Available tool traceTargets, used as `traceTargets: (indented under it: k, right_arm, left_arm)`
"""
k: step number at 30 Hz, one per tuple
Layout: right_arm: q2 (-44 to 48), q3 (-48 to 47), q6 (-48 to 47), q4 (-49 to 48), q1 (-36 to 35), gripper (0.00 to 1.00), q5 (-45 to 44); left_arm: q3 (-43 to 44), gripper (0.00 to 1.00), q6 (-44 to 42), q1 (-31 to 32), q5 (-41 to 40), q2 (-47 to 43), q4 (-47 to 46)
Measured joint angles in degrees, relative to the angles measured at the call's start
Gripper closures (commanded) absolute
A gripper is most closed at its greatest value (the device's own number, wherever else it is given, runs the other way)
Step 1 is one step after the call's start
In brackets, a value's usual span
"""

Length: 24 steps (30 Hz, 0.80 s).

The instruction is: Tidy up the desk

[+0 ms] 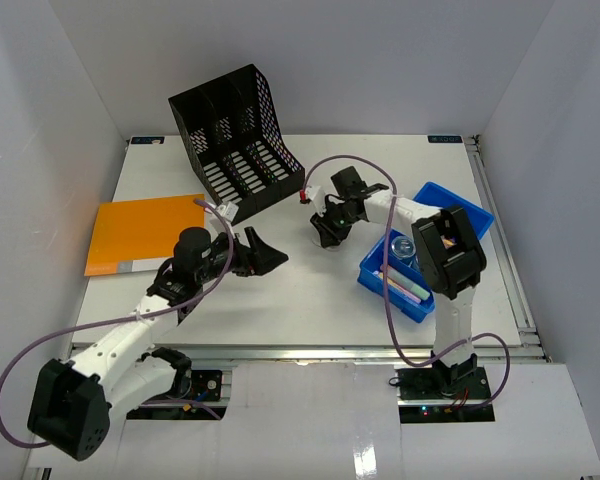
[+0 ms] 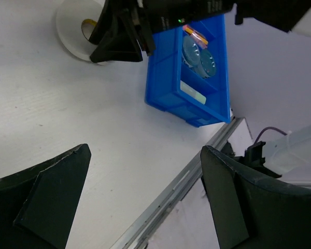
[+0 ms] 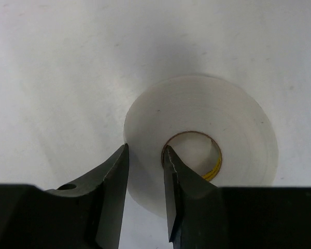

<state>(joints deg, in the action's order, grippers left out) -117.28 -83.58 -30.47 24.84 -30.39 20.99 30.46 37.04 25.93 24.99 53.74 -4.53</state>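
Observation:
The desk is a white tabletop with a metal rail along its front. A white tape roll lies flat on it near the middle. My right gripper straddles the roll's wall, one finger against the outside and the other inside the core, shut on it. In the top view the right gripper hides most of the roll. My left gripper hovers open and empty left of it; its wrist view shows the left gripper over bare desk and rail, with the roll beyond.
A black mesh file organiser stands at the back left. An orange folder lies flat at the left. A blue bin with markers and round items sits at the right, under the right arm. Pale grey walls enclose the desk.

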Motion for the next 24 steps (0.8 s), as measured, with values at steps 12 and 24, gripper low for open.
traceTargets:
  k: [12,24]
  right_arm:
    - [21.3,12.8,-5.9,0.5,-0.1,0.8,13.5]
    - [26.5,16.0,-9.2,2.6,-5.0,0.78,22.5]
  left_arm:
    - [-0.2,0.03,17.1,0.6,1.0,15.2,-14.4]
    - [1.2,0.28,23.9,3.1,2.5,24.9,-23.2]
